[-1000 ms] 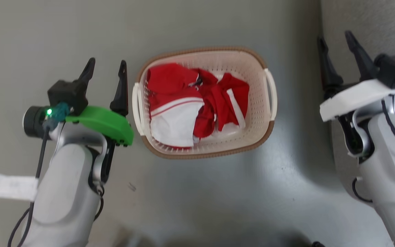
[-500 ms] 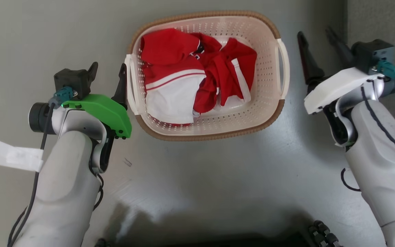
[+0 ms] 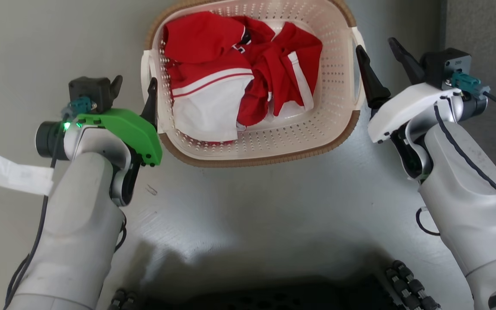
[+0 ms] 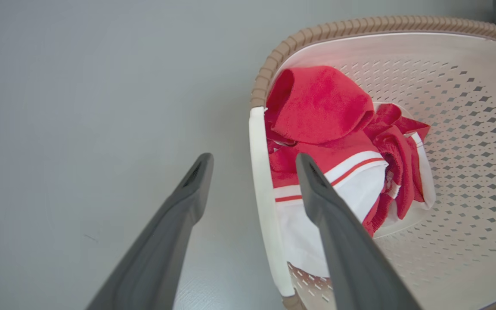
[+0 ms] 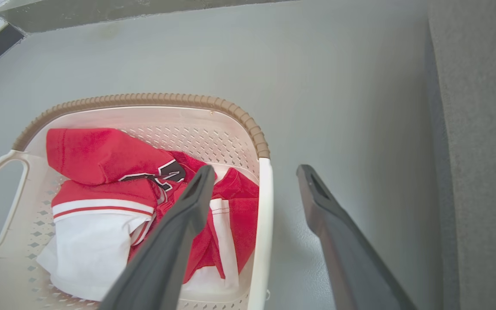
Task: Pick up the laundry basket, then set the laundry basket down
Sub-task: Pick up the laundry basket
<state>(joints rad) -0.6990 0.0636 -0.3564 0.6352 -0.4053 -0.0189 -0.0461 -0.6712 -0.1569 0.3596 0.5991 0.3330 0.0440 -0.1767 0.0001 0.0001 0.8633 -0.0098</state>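
Observation:
The laundry basket [image 3: 252,160] is cream-white and perforated, with a brown rim, and holds red and white clothes [image 3: 239,77]. It stands on the grey floor between my arms. My left gripper [image 3: 134,92] is open at the basket's left side. In the left wrist view the left gripper [image 4: 254,159] straddles the white left handle [image 4: 260,181], one finger over the clothes and one outside. My right gripper [image 3: 377,46] is open at the right side. In the right wrist view the right gripper [image 5: 255,170] straddles the white right handle [image 5: 265,202] the same way. The brown rim [image 5: 144,98] curves behind.
A darker grey mat [image 3: 485,26] lies to the right of the basket, close beside my right arm. A white tag hangs on my left arm's cable at the left. My dark base [image 3: 274,297] fills the bottom edge. A wall foot [image 5: 101,13] runs beyond the basket.
The head camera has tipped, so the basket sits higher in the picture. Both open grippers have closed in on the basket, the right one from well off its side, and now straddle the handles.

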